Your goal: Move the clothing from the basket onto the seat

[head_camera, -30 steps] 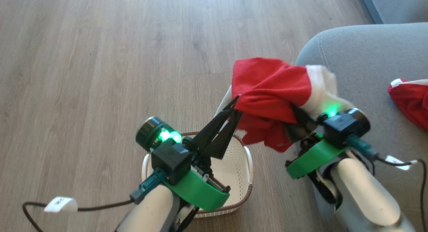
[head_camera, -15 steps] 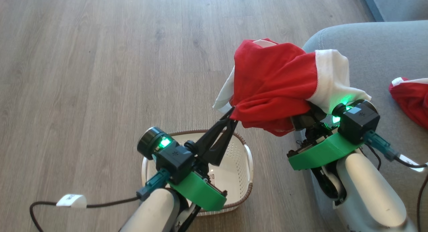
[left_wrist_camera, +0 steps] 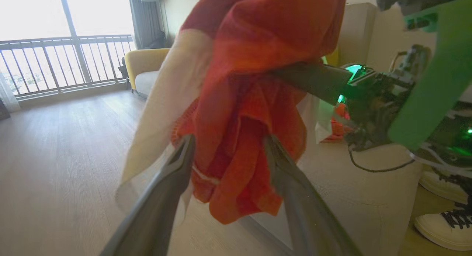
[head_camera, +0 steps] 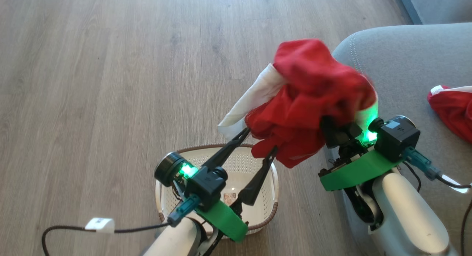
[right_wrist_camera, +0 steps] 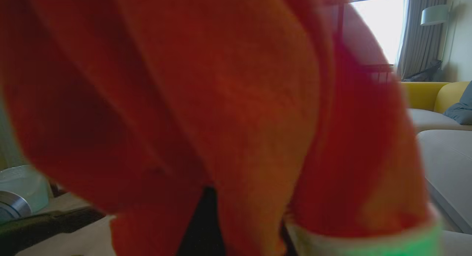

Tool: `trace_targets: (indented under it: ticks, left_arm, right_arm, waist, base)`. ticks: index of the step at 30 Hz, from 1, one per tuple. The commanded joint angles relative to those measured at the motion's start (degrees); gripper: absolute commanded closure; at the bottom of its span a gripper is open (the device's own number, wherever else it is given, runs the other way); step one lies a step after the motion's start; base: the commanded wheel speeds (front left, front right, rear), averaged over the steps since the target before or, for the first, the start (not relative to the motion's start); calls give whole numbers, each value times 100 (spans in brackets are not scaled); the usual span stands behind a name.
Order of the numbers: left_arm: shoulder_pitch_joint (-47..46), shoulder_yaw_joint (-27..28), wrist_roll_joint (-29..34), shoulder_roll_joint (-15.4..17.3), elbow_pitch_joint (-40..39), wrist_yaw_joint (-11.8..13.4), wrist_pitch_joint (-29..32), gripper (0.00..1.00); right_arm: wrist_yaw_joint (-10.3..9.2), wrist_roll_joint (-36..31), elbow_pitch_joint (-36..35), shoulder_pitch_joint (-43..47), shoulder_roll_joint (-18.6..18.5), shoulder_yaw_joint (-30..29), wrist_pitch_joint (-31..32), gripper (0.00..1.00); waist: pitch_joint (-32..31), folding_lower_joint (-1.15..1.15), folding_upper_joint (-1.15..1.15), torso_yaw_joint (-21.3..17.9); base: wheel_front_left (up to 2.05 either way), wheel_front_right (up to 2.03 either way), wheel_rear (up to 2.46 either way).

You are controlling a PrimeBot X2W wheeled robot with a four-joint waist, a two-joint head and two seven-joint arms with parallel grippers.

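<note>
Wood floor (head_camera: 110,82), left gripper (head_camera: 261,139) wide around clothing (head_camera: 313,97), right gripper (head_camera: 333,130) clamping it

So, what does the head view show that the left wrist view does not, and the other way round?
The head view adds the basket on the floor. The left wrist view adds a balcony railing, a yellow sofa and white shoes. Shared: the red garment, the left gripper with fingers spread at its lower folds, and the right gripper shut on it.

The clothing (head_camera: 313,93) is red (white-trimmed), the basket (head_camera: 266,206) cream, the seat (head_camera: 413,64) grey.
</note>
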Motion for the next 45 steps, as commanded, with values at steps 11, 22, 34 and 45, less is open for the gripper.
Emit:
trace_targets:
  ticks: [11, 22, 34, 45]
  left_arm:
    - [127, 116, 216, -3, 369, -133, -55, 0]
    - [385, -345, 194, 123, 801, -152, -55, 0]
    - [586, -224, 156, 119, 852, -153, -55, 0]
    - [681, 152, 300, 57, 700, -153, -55, 0]
  right_arm:
    - [40, -119, -226, -146, 20, -53, -13, 100]
    - [40, -194, -252, -146, -16, -77, -13, 100]
    - [40, -252, -269, -122, -40, -92, -13, 100]
    - [40, -314, -253, -121, -75, -122, -13, 100]
  waist:
    - [47, 0, 0, -93]
    - [30, 0, 0, -113]
    - [18, 0, 0, -91]
    - [-6, 0, 0, -285]
  base:
    - [0, 0, 0]
    - [0, 0, 0]
    - [0, 0, 0]
    - [0, 0, 0]
